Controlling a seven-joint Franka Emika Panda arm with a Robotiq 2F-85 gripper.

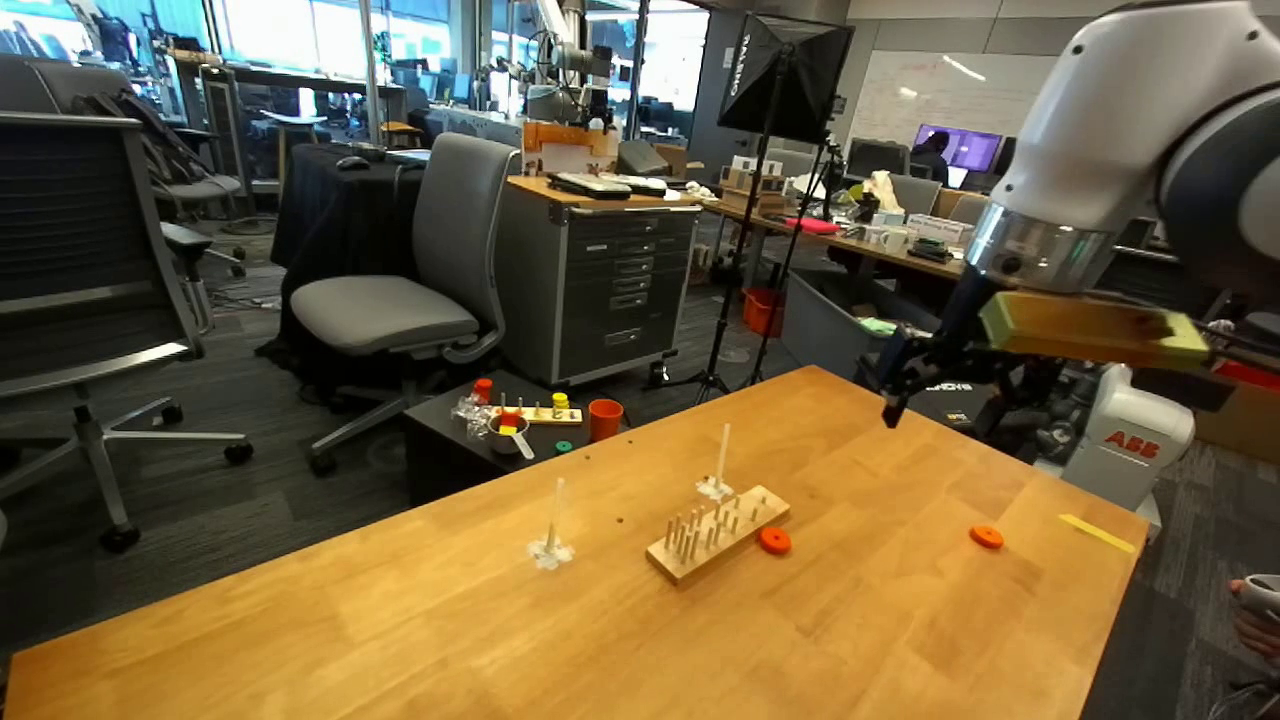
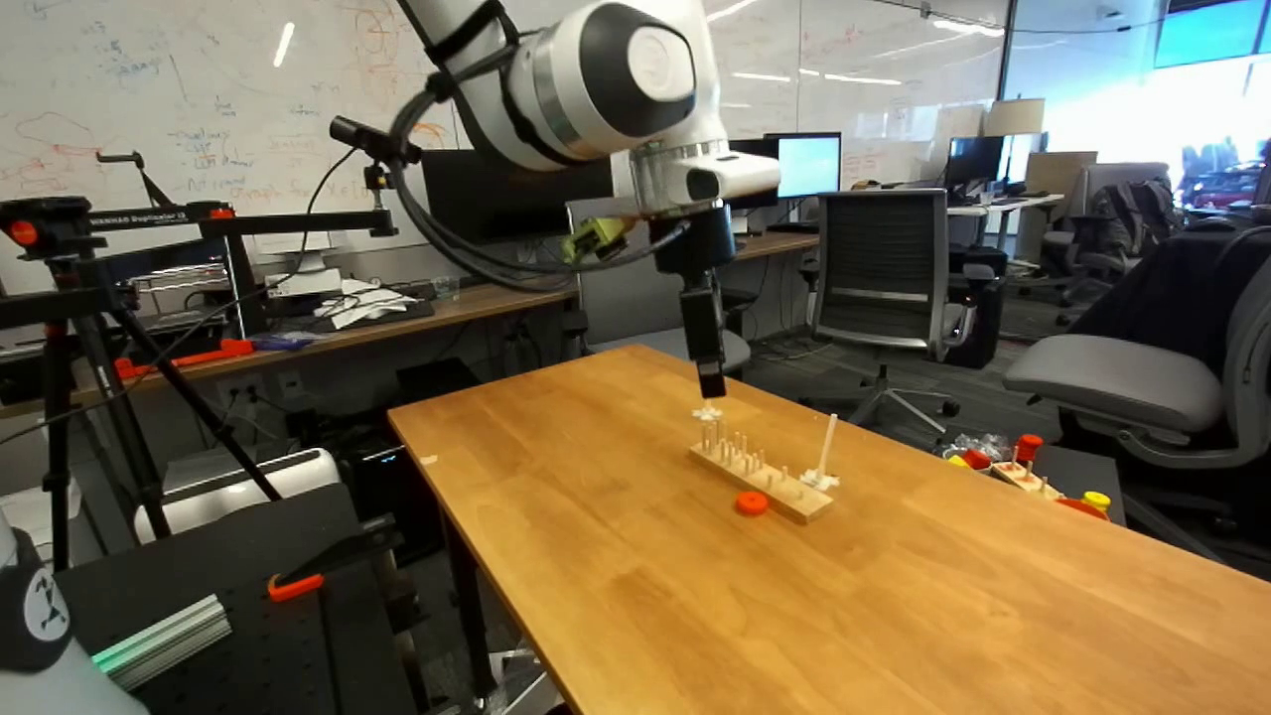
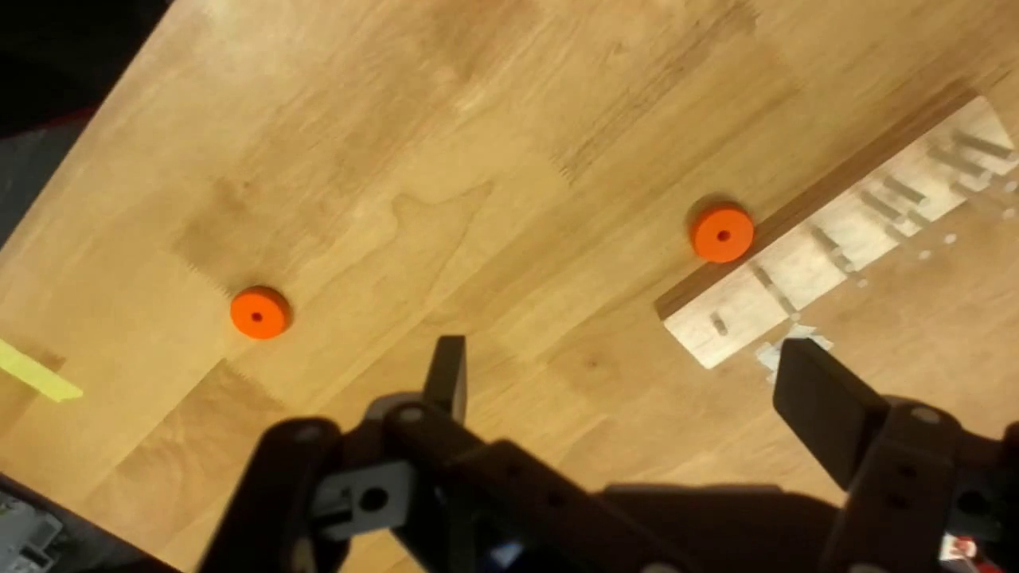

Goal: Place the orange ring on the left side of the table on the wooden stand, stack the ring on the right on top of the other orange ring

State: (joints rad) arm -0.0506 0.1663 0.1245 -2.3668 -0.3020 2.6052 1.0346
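The gripper (image 3: 622,368) is hanging empty, jaws parted; both orange rings (image 3: 711,226) (probably light, rigid) are likely suiting outer-rim grips.

Windows (image 1: 270,35) are overexposed in both exterior views; glare streaks the whiteboard (image 2: 258,109). Wrist view: orange rings (image 3: 271,306) cast soft shadows on the warmly lit table (image 3: 478,127); the foreground gripper (image 3: 629,378) is slightly blurred.

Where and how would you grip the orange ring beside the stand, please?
I'd come from straight above and pinch the ring across its outer rim, closing parallel to the long side of the stand: the ring lies flat, and the stand crowds one edge.
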